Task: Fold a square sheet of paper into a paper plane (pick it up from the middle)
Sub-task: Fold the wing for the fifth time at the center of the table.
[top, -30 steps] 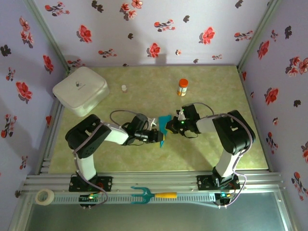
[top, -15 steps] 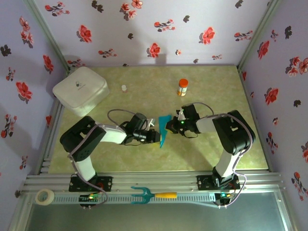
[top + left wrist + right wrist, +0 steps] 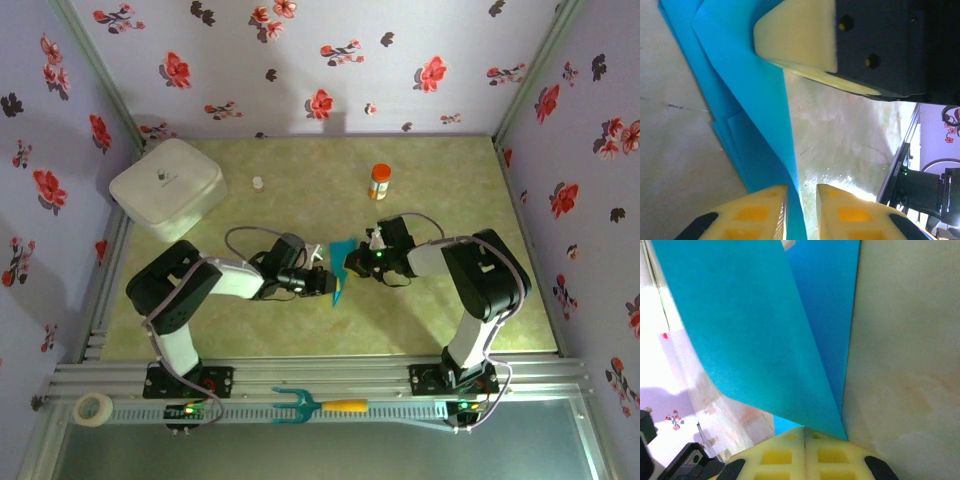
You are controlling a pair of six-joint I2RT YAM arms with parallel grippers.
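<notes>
The teal-blue paper is folded into a narrow pointed shape and lies mid-table between both grippers. One layer lies flat while a flap stands raised. My left gripper comes in from the left. Its yellow fingers stand a little apart, and the flap's edge runs between them along the left finger. My right gripper reaches in from the right. In the right wrist view its gripper is pressed shut, and the paper runs down into the tips. Its cream finger rests against the raised flap.
A white rounded box sits at the back left. An orange bottle and a small white cap stand behind the paper. A teal pronged tool with a yellow handle and a tape roll lie on the front rail.
My left arm has shifted its elbow slightly left, and its gripper has settled against the paper's lower left edge. The paper looks about as wide and sits in the same place as a second ago. The right arm has held still.
</notes>
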